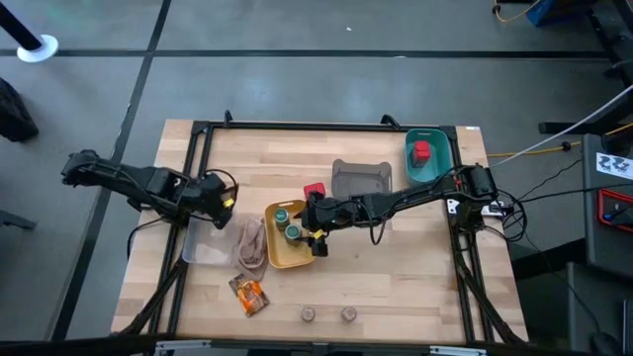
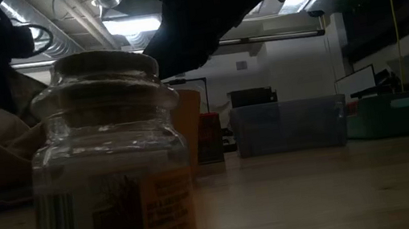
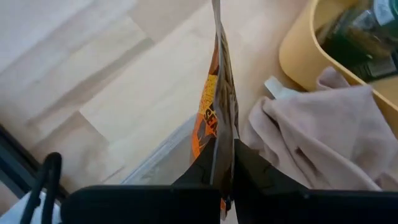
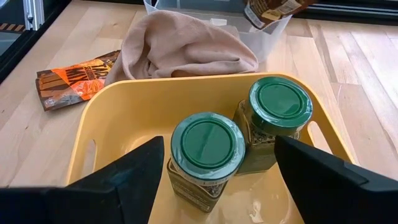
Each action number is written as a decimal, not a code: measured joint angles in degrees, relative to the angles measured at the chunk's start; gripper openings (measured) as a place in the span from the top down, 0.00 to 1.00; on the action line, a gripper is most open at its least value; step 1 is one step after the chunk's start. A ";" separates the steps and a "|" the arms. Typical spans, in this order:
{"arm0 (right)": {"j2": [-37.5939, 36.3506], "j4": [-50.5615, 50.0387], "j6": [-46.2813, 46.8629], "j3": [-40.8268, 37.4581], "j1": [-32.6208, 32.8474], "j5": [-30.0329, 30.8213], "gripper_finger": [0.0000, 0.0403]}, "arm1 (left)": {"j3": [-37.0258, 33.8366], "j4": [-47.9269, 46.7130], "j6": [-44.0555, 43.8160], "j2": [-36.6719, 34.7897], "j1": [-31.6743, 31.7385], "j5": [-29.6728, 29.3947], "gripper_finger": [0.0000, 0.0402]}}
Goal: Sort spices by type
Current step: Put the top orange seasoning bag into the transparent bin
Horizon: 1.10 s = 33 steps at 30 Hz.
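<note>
My left gripper (image 1: 226,201) is shut on a dark sachet with orange print (image 3: 216,106) and hangs over the clear tray (image 1: 201,249). My right gripper (image 4: 219,146) is open above the yellow tray (image 4: 134,93), with a finger on either side of the nearer green-lidded jar (image 4: 206,144) and a gap on both sides. The second green-lidded jar (image 4: 280,106) stands beside the first. One red block (image 1: 315,190) rests on the table and another (image 1: 422,151) lies in the teal tray. The orange-brown sachet (image 1: 249,294) lies flat. Two tiny round jars (image 1: 310,313) (image 1: 348,313) stand near the table's near edge. My left gripper pinches the dark sachet between its two fingers (image 3: 252,171) at one end (image 3: 219,146), and that end shows edge-on. The rest of the sachet sticks out beyond the fingertips, lifted clear above the clear tray's rim.
The beige cloth (image 1: 252,242) is bunched between the clear tray and the yellow tray, lapping over both. The grey tray (image 1: 361,178) sits beside the teal tray (image 1: 435,170) at the far right. Bare wood stretches right of the tiny jars.
</note>
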 joint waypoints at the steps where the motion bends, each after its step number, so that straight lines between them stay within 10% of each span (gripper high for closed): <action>1: 0.00 0.01 0.00 0.00 -0.01 -0.01 0.25 | 0.00 0.02 -0.46 0.51 -0.36 -0.82 1.00; 33: 0.00 0.02 0.00 0.00 -0.02 0.00 0.25 | 0.00 5.61 -14.41 21.04 -7.83 -3.52 0.86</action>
